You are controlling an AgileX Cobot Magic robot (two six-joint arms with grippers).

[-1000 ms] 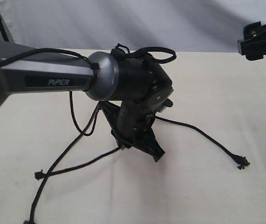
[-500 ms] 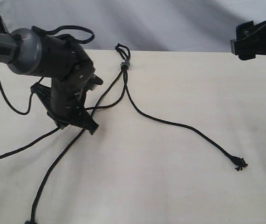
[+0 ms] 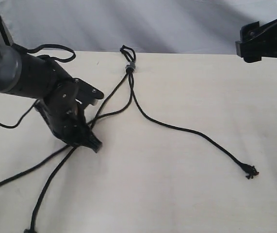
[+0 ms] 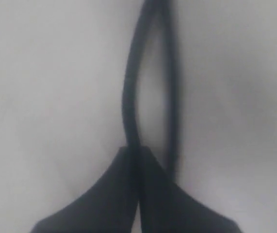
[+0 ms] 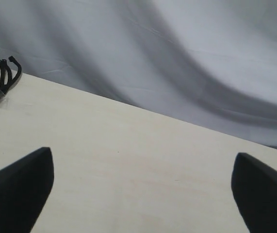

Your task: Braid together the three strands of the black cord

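Strand [image 4: 128,97] lies pinched between closed left fingers [image 4: 104,199] — right fingers [image 5: 17,189] spread wide, empty, well apart.

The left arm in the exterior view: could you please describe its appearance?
The left arm has a silver-grey rounded joint and a black wrist housing, with a thin black cable looping over it. The left gripper is black, its fingers tapering to wedge tips.

Grey-and-black left arm [image 3: 29,77] with looped black cables [image 3: 56,46].
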